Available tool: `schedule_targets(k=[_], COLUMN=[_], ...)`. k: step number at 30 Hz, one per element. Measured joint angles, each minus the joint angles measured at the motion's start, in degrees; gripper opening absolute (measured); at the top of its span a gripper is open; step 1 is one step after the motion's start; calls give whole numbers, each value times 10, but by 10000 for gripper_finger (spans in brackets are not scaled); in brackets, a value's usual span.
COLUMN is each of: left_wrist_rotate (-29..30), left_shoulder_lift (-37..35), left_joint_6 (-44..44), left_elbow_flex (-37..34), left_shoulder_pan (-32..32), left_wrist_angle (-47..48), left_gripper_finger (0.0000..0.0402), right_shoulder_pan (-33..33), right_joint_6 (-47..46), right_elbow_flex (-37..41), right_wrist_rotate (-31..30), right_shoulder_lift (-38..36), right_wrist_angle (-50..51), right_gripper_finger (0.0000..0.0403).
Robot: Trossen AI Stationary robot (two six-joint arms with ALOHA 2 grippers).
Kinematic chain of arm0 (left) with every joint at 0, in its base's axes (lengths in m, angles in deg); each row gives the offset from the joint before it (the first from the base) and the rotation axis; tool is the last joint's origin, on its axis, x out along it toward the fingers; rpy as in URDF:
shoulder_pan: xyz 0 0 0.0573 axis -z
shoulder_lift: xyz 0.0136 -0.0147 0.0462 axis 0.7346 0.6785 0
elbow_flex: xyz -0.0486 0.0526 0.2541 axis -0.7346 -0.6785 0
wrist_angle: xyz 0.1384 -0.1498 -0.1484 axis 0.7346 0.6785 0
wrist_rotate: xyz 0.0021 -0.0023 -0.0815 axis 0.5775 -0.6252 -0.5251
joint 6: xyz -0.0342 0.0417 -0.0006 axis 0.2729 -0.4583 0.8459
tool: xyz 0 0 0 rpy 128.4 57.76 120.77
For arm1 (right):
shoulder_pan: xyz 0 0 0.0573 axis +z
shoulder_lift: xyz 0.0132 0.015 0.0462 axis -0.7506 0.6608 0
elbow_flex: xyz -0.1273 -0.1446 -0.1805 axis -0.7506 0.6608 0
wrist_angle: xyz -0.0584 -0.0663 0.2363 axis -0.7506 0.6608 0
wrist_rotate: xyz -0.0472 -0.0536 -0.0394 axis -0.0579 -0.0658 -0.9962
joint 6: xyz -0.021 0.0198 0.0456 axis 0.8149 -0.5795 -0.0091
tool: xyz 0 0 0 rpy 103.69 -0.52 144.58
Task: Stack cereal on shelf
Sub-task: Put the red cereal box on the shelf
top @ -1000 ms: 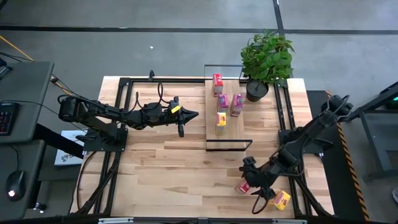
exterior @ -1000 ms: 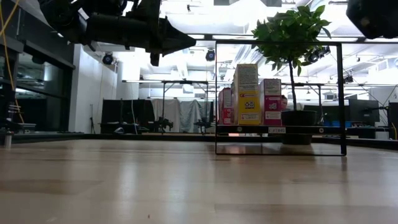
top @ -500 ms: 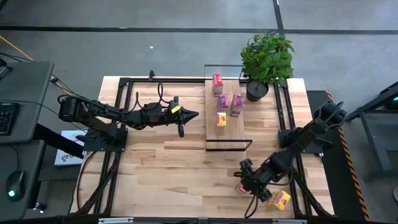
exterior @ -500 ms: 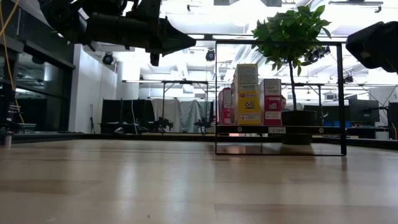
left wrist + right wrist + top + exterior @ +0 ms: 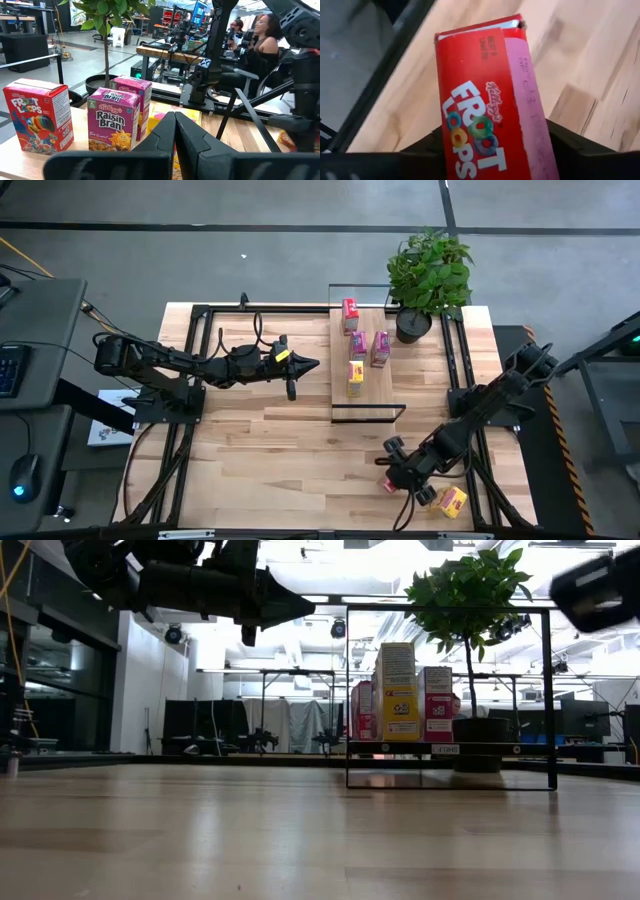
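Observation:
The shelf [image 5: 342, 390] is a light-wood plank with a thin black frame. It carries a red cereal box [image 5: 350, 313], two pink-purple boxes [image 5: 358, 345] [image 5: 380, 348] and a yellow box [image 5: 355, 377], all upright. My right gripper [image 5: 392, 478] is near the table's near right corner, shut on a red Froot Loops box [image 5: 480, 110]. Another yellow box [image 5: 453, 501] lies on the table just right of it. My left gripper [image 5: 312, 364] is shut and empty, held level in the air left of the shelf, pointing at the boxes [image 5: 112, 120]. My right gripper pinches the red box between its two fingers, one on each long side [image 5: 445, 150], near the end closest to the wrist. The fingers lie across the box, whose top end shows upward. Whether the box rests on the table or is lifted, I cannot tell.
A potted plant [image 5: 428, 275] stands at the far right corner beside the shelf. Black frame rails [image 5: 190, 370] run along the table's left and right sides. People sit beyond the table's right side [image 5: 265, 40]. Bare wood [image 5: 270, 450] lies between the arms.
My right arm has folded lower, its upper joint dropping and drawing in toward the table. The gripper has shifted slightly downward with the red box still between its fingers.

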Motion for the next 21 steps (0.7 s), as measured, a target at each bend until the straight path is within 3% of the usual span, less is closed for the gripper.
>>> schedule_targets(k=[6, 9, 13, 18, 21], left_wrist_rotate=[0, 0, 0, 0, 0], left_shoulder_lift=[0, 0, 0, 0, 0], left_joint_6=[0, 0, 0, 0, 0], left_elbow_flex=[0, 0, 0, 0, 0], left_shoulder_pan=[0, 0, 0, 0, 0], left_wrist_angle=[0, 0, 0, 0, 0], left_gripper_finger=[0, 0, 0, 0, 0], right_shoulder_pan=[-11, -33, -69, -139, -216], right_joint_6=[78, 128, 194, 237, 214], right_elbow_flex=[-70, -135, -230, -321, -349], right_wrist_rotate=[-7, -61, -213, -495, -575], right_shoulder_lift=[0, 0, 0, -1, -1], right_wrist_angle=[16, 62, 121, 127, 130], right_gripper_finger=[160, 153, 153, 157, 157])
